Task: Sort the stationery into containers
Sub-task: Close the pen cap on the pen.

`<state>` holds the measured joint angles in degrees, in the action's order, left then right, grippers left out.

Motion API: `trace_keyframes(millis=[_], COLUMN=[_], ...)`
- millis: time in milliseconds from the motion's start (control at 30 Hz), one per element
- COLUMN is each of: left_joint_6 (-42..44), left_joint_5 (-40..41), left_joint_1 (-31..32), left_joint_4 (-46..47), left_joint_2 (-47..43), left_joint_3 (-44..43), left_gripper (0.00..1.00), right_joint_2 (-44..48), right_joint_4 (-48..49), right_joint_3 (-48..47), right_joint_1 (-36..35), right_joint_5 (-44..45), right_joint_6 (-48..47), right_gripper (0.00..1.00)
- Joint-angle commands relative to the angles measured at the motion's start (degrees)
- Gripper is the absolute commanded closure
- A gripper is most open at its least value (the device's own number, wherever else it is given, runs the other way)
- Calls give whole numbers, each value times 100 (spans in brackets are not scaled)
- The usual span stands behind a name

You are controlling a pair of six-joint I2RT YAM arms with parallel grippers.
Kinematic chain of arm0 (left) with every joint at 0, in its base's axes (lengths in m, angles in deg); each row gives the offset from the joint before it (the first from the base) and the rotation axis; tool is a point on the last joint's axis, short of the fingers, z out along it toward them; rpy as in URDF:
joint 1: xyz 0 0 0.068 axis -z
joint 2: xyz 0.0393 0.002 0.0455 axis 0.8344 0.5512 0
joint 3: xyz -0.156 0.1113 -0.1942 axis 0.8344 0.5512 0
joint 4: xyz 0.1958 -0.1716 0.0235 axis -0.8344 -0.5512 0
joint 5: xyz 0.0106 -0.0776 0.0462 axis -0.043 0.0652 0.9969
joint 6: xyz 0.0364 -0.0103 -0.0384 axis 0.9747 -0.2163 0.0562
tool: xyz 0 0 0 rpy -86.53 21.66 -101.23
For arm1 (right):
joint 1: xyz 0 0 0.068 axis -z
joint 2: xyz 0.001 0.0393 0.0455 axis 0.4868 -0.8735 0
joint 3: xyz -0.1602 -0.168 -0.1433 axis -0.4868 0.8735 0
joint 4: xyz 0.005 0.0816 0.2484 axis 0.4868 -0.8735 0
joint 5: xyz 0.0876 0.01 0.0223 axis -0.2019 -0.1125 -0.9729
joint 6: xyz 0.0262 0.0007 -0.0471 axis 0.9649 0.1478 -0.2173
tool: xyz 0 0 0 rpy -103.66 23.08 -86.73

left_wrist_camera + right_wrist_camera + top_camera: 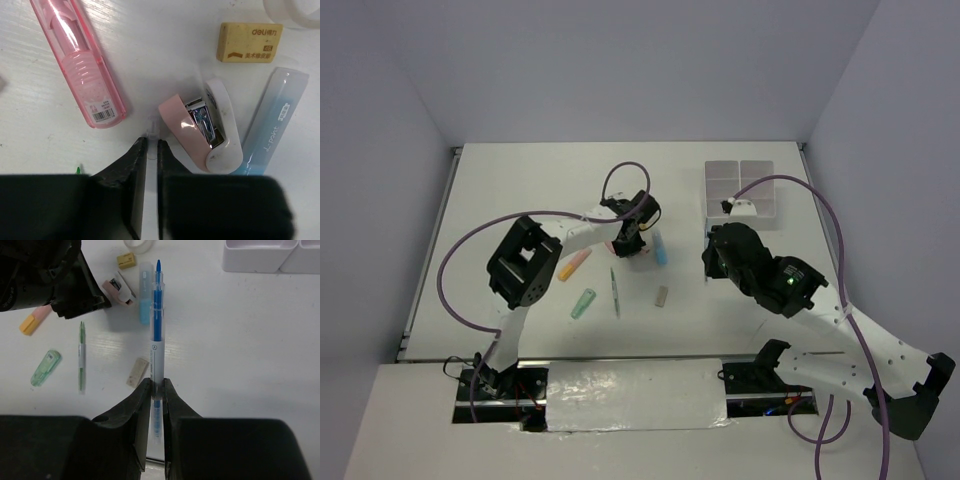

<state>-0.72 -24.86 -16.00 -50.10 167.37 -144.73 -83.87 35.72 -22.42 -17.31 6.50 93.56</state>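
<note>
My left gripper (151, 141) is low over the table, jaws nearly together on a thin clear stick (151, 129) whose tip pokes out ahead. Around it lie a pink stick (80, 65), a pink stapler (202, 132), a pale blue stick (272, 130) and a tan eraser (249, 42). My right gripper (157, 382) is shut on a blue pen (157, 320) and holds it above the table. The white divided container (708, 190) stands at the far right, close behind the right gripper (725, 245). The left gripper (632, 235) is at the table's middle.
An orange stick (574, 264), a green stick (583, 303), a thin green pen (614, 290) and a tan block (662, 295) lie in front of the left gripper. A white tape ring (137, 244) sits beyond the eraser. Purple cables arch over both arms.
</note>
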Motion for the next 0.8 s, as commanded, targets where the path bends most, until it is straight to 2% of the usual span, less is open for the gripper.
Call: trace_keyframes(millis=[0, 200, 400, 533, 633, 767], left_joint_6=[113, 236, 420, 841, 1088, 1370], left_joint_5=[-248, -432, -389, -458, -599, -845], left_joint_1=[-13, -4, -4, 5, -4, -4], left_joint_4=[29, 319, 697, 1030, 1338, 2548], left_joint_2=[128, -178, -1310, -1997, -2638, -3910], left_joint_3=[264, 588, 1142, 1213, 1475, 2178], left_gripper=[84, 100, 100, 100, 100, 100], right_joint_2=[99, 143, 178, 406, 705, 1022], right_joint_4=[242, 320, 768, 1540, 2198, 3306], right_joint_3=[18, 18, 316, 772, 1176, 1730], right_joint_1=[29, 29, 73, 64, 56, 29], right_joint_5=[-5, -145, -566, -1085, -1629, -2857], right_joint_6=[-39, -74, -153, -180, -320, -496], right_gripper=[100, 100, 100, 100, 100, 100])
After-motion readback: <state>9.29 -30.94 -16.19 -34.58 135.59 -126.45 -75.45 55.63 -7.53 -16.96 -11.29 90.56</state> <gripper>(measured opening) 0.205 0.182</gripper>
